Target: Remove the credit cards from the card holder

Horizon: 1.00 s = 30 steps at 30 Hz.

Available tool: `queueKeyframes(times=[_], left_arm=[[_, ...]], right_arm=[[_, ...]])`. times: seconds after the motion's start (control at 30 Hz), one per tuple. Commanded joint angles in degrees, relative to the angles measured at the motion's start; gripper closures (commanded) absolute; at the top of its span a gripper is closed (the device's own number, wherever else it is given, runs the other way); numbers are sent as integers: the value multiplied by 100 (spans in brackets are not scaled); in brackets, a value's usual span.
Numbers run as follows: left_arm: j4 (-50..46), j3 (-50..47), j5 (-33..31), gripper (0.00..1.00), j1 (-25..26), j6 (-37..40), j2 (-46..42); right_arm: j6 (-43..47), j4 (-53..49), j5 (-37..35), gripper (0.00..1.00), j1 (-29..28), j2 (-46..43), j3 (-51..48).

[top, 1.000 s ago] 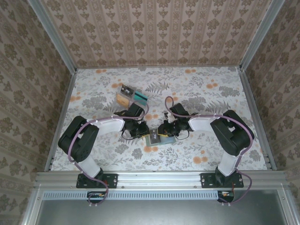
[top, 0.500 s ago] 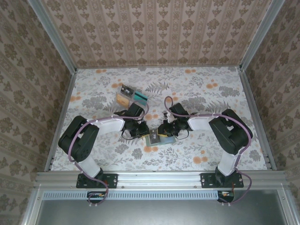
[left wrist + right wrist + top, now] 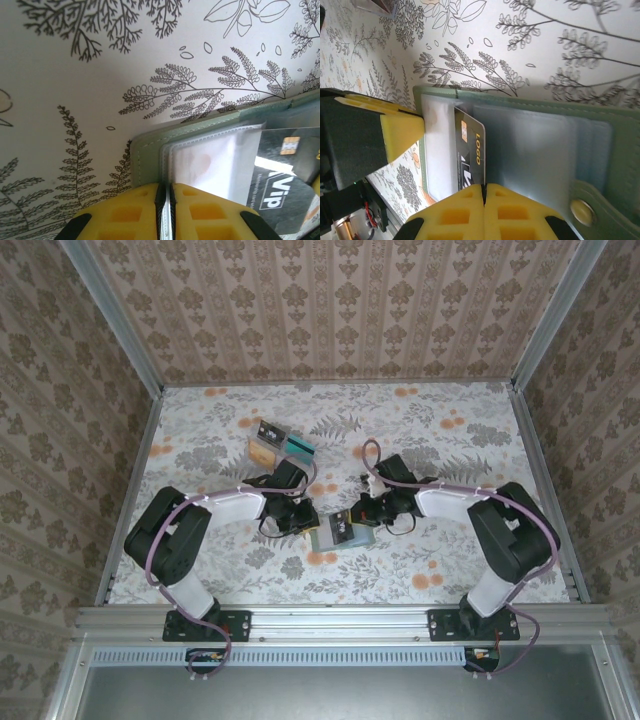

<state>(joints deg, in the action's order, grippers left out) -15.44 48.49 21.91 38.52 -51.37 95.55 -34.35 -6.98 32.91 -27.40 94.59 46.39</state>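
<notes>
The card holder lies open on the floral table between both arms, grey-green with paler blue-grey slots. My left gripper is shut on the clear sleeve at the holder's left edge, and it reaches in from the left. A black credit card with a gold chip and the word "LOGO" sticks partly out of a slot. My right gripper is shut on that card's near edge and comes in from the right. The same card reads "VIP" in the left wrist view.
A clear tray with colourful cards sits behind the left arm. The holder's snap tab lies at its right end. Patterned walls and metal rails bound the table. My left finger is close beside the card.
My right gripper has closed onto the black card and the right arm has drawn back to the right. The left gripper keeps its hold on the holder.
</notes>
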Motion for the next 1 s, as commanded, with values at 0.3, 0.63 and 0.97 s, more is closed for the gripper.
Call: queueKeyframes(times=[0.3, 0.63, 0.97], left_arm=[[25, -93, 256, 71, -626, 429, -1562], [1616, 13, 1873, 30, -1083, 194, -1811], [2615, 558, 2458, 26, -1121, -475, -1431]], right_arm=[[458, 717, 533, 100, 603, -1301, -289], [-726, 2401, 1788, 100, 785, -932, 291], [-2007, 3929, 2220, 100, 788, -672, 526]])
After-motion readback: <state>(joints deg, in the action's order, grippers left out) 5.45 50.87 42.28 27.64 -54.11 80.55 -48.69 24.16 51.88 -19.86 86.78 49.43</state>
